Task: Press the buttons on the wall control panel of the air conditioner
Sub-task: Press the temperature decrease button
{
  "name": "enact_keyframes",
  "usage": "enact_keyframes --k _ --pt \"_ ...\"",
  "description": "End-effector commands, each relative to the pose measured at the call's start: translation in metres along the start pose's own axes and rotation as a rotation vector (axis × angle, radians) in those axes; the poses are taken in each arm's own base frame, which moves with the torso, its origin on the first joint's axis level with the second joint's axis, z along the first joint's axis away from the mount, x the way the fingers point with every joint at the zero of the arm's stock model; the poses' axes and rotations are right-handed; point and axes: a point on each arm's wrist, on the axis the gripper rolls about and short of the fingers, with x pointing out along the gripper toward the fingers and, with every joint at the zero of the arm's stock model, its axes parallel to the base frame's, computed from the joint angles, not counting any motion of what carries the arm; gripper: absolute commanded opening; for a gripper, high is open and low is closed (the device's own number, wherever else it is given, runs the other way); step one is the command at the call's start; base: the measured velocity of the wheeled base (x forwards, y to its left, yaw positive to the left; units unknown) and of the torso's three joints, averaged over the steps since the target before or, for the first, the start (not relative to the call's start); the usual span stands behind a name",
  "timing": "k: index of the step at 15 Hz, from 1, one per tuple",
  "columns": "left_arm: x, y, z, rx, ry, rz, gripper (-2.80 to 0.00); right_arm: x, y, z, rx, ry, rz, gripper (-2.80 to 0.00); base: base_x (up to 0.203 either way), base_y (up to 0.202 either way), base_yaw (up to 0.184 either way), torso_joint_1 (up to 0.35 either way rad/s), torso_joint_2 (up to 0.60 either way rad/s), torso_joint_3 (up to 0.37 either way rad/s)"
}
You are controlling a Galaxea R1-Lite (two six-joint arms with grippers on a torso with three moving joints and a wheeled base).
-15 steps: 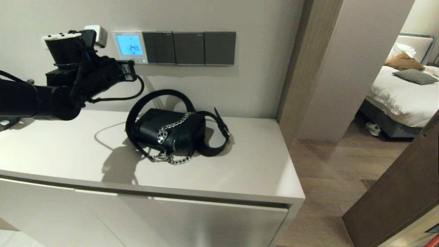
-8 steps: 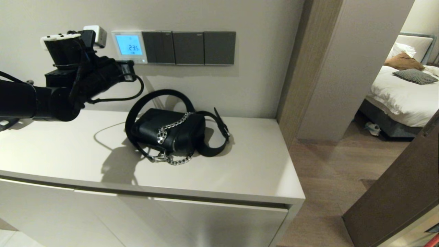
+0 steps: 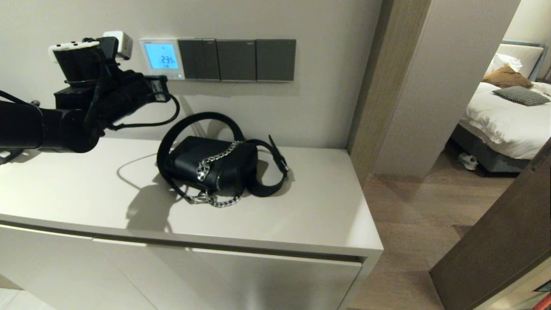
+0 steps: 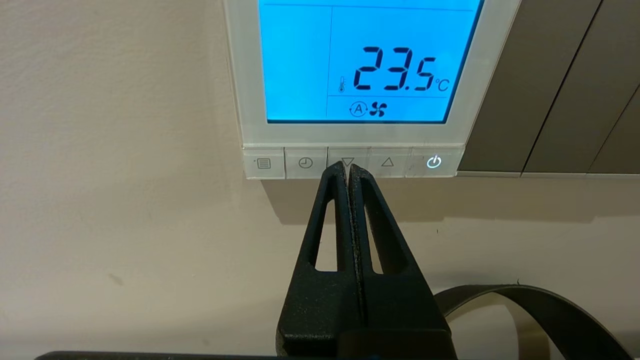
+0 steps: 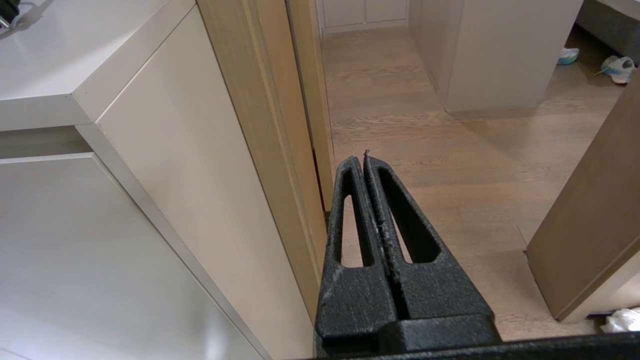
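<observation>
The air conditioner's wall control panel is a small white thermostat fixed to the beige wall, at the left end of a row of three dark grey switch plates; its screen glows light blue and reads 23.5 °C, with a fan symbol beneath the digits. Along its bottom edge runs the row of buttons: a menu key, a clock key, a down triangle, an up triangle and a lit power key. The left claw has its two black fingers pressed together with nothing between them, and its tip is just in front of the down-triangle key. In the head view the left arm reaches in from the left at the height of the panel. Below, on the pale table, lies a black handbag with a silver chain and a looped strap. The right claw, likewise closed and empty, hangs low beside the cabinet's side, above the wooden floor.
</observation>
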Motion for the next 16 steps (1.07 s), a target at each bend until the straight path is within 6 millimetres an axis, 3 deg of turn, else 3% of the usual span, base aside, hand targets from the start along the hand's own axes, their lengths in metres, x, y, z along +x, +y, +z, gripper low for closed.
enact_keyframes --k 1,16 --pt "-0.0012 -0.0002 0.0016 0.000 -0.006 -0.001 -2.80 0.0002 0.0000 -0.0004 0.000 0.003 0.001 -2.80 0.000 0.000 0.000 0.000 0.00 0.000" --pt "0.0046 0.0006 -0.0059 0.000 0.010 0.000 -2.80 0.0002 0.0000 -0.0004 0.000 0.003 0.001 -2.80 0.000 0.000 0.000 0.000 0.00 0.000"
